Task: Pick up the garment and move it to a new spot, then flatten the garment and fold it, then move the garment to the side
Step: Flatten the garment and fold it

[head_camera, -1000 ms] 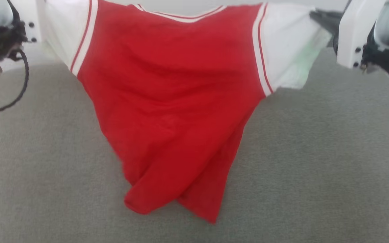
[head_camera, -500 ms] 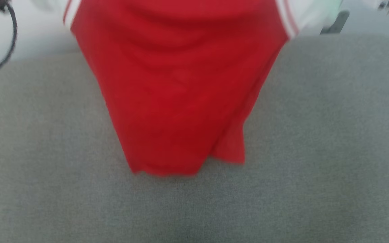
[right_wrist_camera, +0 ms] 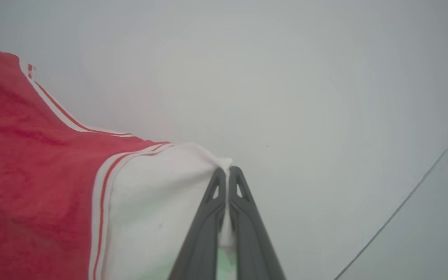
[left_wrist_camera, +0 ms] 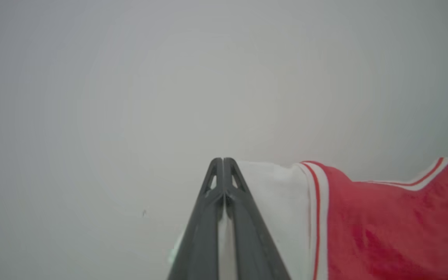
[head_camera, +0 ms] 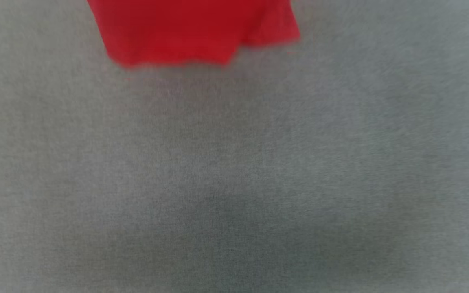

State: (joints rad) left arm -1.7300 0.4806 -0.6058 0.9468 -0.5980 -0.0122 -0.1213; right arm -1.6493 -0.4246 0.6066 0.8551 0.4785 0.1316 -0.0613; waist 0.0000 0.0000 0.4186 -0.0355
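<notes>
- The garment hangs over the grey surface, with its red hem near the surface's far edge in the head view.
- The left gripper is clenched on one white sleeve, and the right gripper on the other.
- Each pinch takes little cloth, so a jerk could pull a sleeve free.
- The hem may fold under itself on the surface.

Head camera: faces steeply down onto the grey cloth surface. The blurred red hem of the shirt crosses its top edge.

Left wrist camera: sights along the left gripper toward a blank pale background, with the shirt at close range.

Right wrist camera: same arrangement along the right gripper.

All three views share the shirt.
</notes>
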